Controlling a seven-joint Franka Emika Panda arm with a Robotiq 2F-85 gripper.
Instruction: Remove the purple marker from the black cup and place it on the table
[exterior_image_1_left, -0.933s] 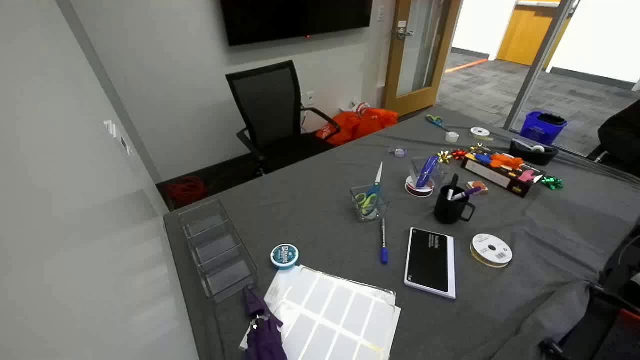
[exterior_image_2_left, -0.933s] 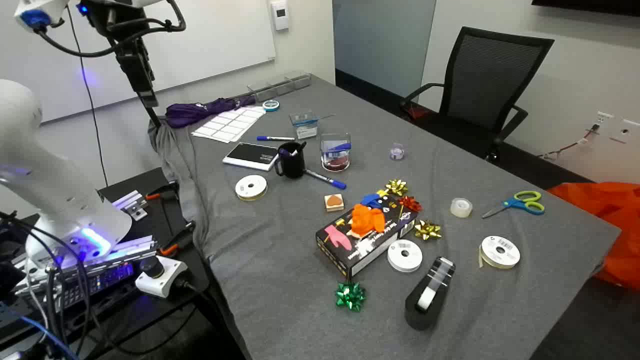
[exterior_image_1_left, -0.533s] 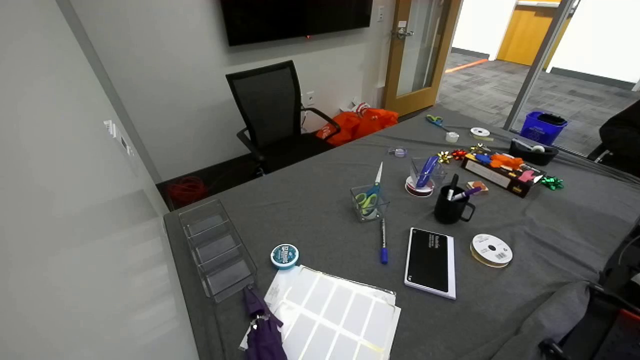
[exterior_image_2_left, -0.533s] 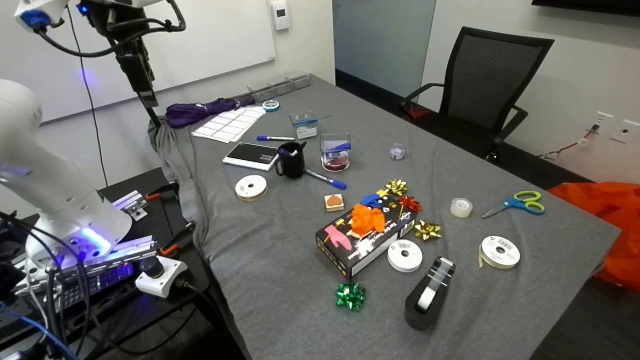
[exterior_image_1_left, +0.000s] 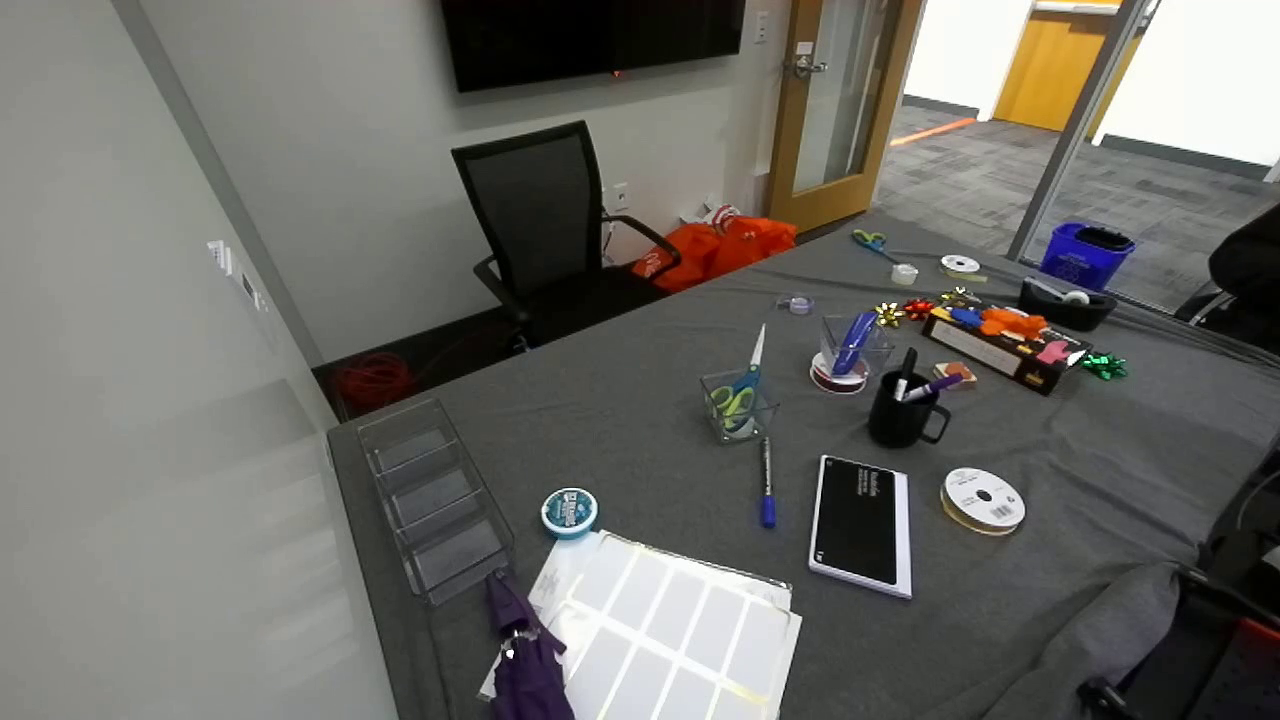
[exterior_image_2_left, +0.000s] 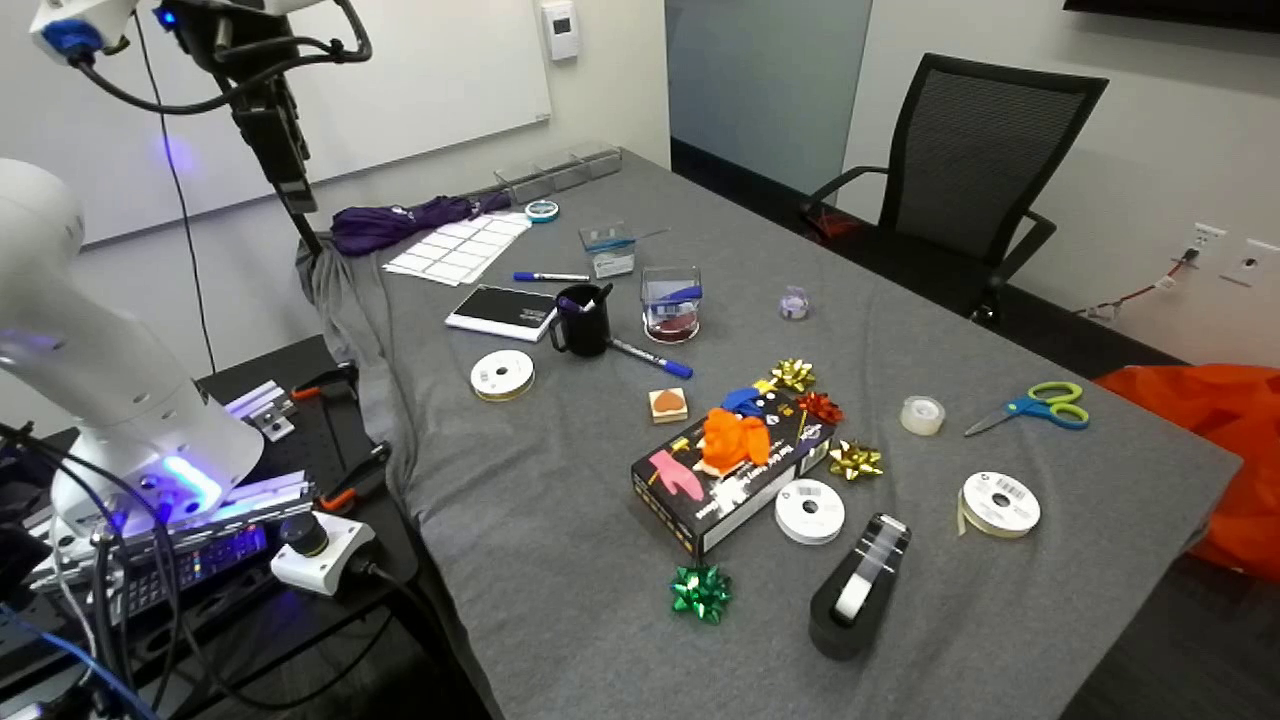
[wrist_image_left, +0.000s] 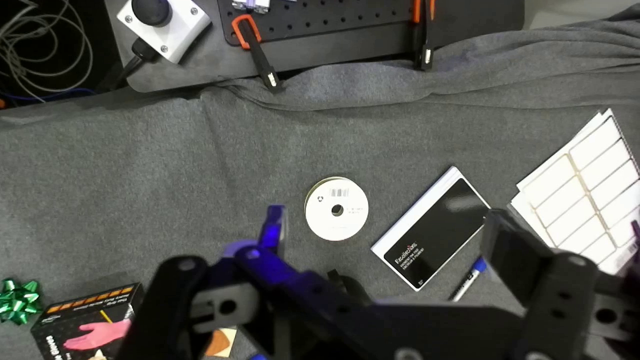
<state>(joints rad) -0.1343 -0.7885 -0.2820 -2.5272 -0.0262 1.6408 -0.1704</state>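
panda arm (exterior_image_2_left: 105, 385), in an exterior view: white shell, smooth and rounded, few small dark round marks; light patch (exterior_image_2_left: 190, 482) low on it, glowing pale blue. wrist housing (exterior_image_2_left: 95, 14) white, blue cap (exterior_image_2_left: 70, 38), thick black cable (exterior_image_2_left: 225, 98) in a loop. robotiq gripper (wrist_image_left: 384, 220), wrist view: black linkage, grey plates (wrist_image_left: 225, 306) with dark round holes, round screw heads (wrist_image_left: 409, 354); one fingertip (wrist_image_left: 272, 233) tinted blue-violet, other dark grey.

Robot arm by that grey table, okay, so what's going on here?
The robot arm isn't handling anything at this moment: its jaws are raised over the table, spread apart with nothing gripped. The job is to take the purple marker out of the black cup and put it on the table. That's not yet done; the marker leans in the cup beside a dark-topped pen, its purple end poking out.
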